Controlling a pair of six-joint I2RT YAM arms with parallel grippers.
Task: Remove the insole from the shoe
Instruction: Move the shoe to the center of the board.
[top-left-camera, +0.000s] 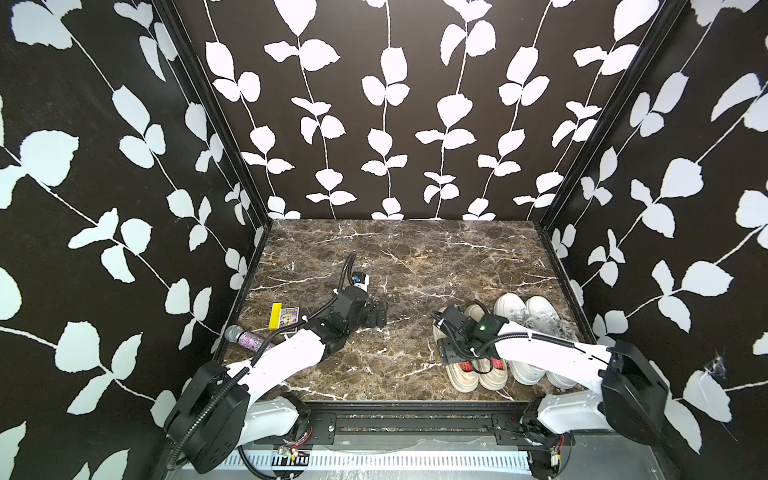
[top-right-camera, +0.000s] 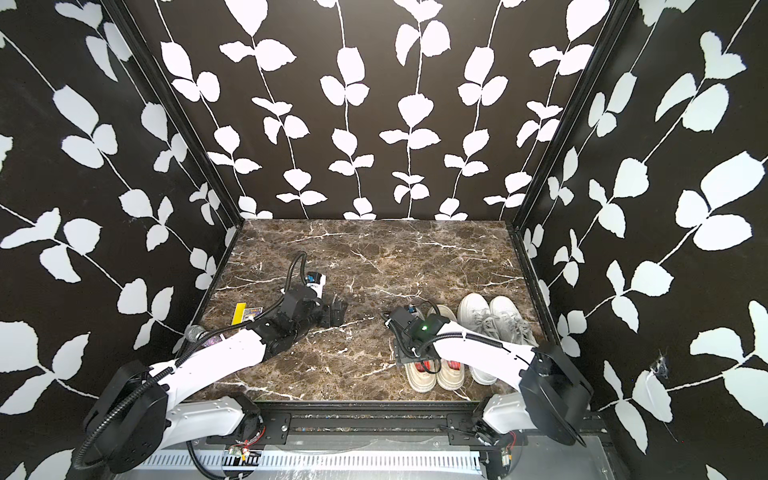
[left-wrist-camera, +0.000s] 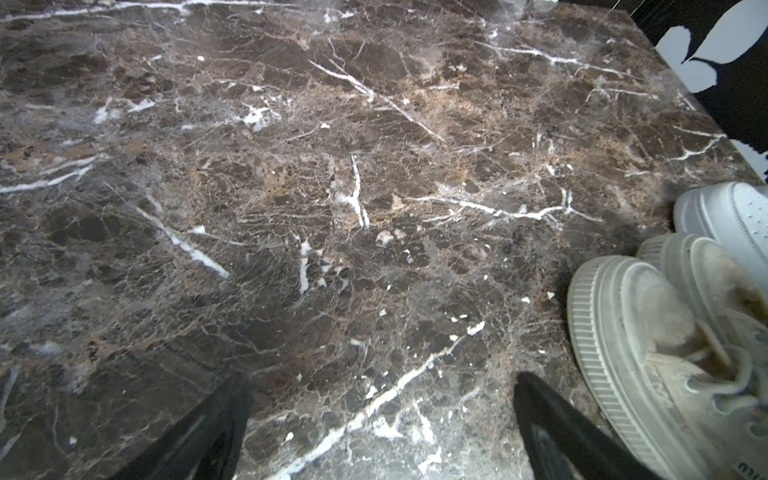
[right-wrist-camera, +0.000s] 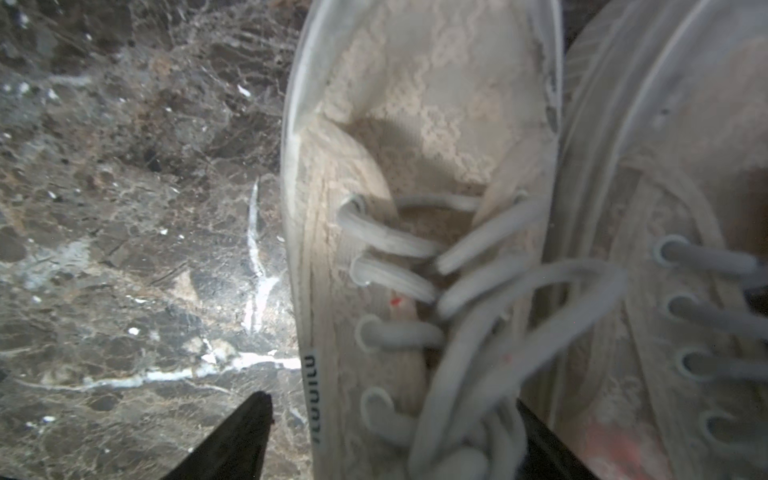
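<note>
Right wrist view is filled by the beige lace shoe (right-wrist-camera: 415, 104), with grey laces (right-wrist-camera: 478, 291) crossed over its tongue. The right gripper (right-wrist-camera: 392, 401) is held over the laced part with its jaws spread. One black finger (right-wrist-camera: 237, 436) is seen above the marble table (right-wrist-camera: 124, 208), just beside the shoe's outer wall. The opposite finger is seen at the gap between this shoe and the second beige shoe (right-wrist-camera: 685, 145). Whether either finger is touching the shoe cannot be told, and nothing is seen pinched.

In both top views the insole (top-left-camera: 464, 365) (top-right-camera: 423, 366) is shown as a red patch inside the heel opening of that shoe, seated within it and partly hidden by the right wrist.

The left gripper (left-wrist-camera: 382, 376) is seen in the left wrist view with its jaws spread wide over the marble, nothing between them. In a top view it is placed near the middle of the table, well apart from the shoes.

A pair of white sneakers (top-left-camera: 536, 328) is set just beside the beige pair, toward the right wall. A glittery microphone (top-left-camera: 245, 336) and a yellow card (top-left-camera: 276, 316) are laid near the table's left edge.
</note>
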